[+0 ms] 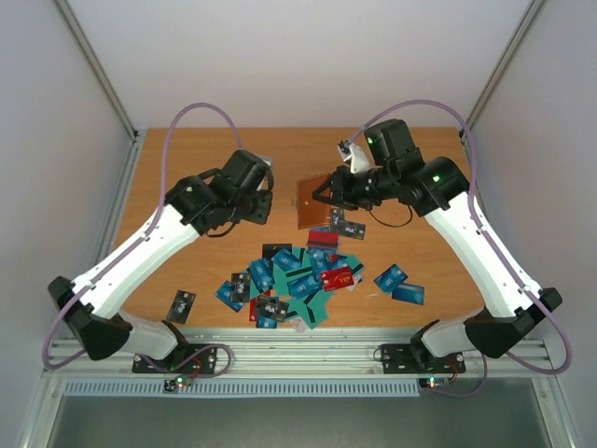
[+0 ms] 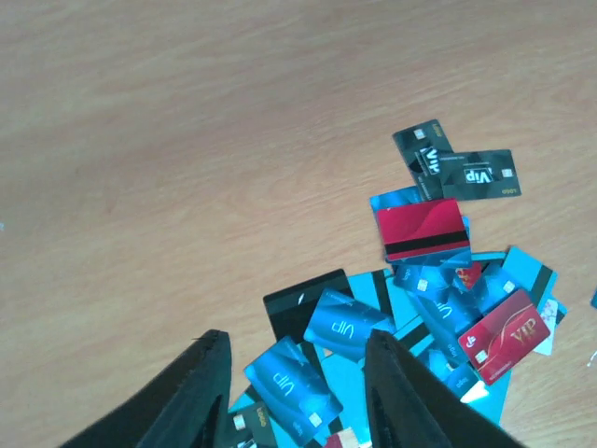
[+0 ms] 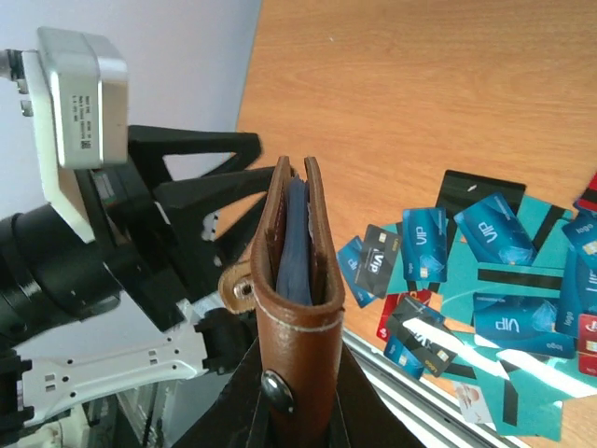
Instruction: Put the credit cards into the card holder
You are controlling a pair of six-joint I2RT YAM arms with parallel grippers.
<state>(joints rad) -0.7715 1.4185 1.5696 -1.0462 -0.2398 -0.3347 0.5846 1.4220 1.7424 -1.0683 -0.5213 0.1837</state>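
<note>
The right gripper point(image 1: 328, 194) clamps the card holder point(image 3: 298, 280) upright, beyond the credit cards point(image 1: 298, 280). The left gripper point(image 2: 298, 355), parted and empty, hovers over them. Take the card holder from the right gripper.

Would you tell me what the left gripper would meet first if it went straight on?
Most likely the blue card showing between the fingers of the left gripper in its wrist view, though depth is unclear.
</note>
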